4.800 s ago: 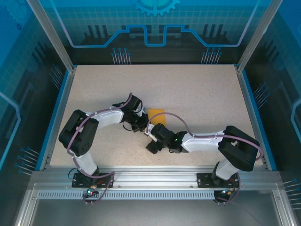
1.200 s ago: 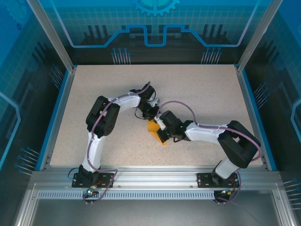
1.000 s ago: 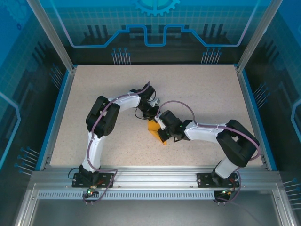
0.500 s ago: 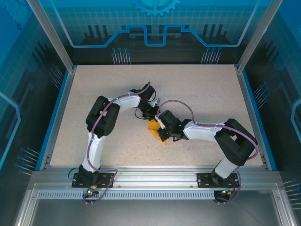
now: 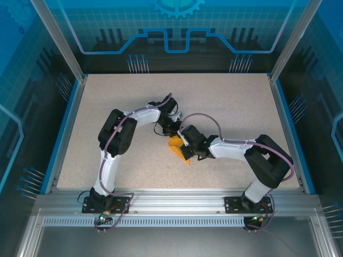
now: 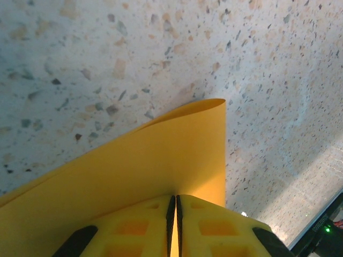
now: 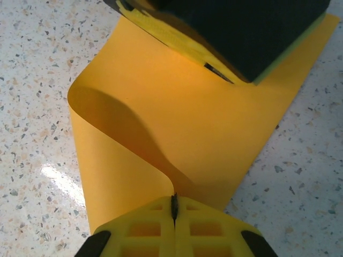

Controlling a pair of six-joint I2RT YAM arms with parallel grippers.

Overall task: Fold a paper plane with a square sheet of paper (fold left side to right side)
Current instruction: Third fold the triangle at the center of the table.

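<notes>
square sheet of paper (image 5: pixel 177 148) at mid frame no longer lies flat: left gripper (image 6: pixel 173 199) and right gripper (image 7: pixel 174 201) each pinch an edge, flap curling over. fold underway, uncreased.

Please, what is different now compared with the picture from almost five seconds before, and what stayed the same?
The left arm stretched out farther and the right arm shifted slightly. The square sheet of paper, which lay farther back then, is now nearer the bases and curled over, with the left pincer and the right pincer both shut on it. Over the last second almost nothing moved.
</notes>
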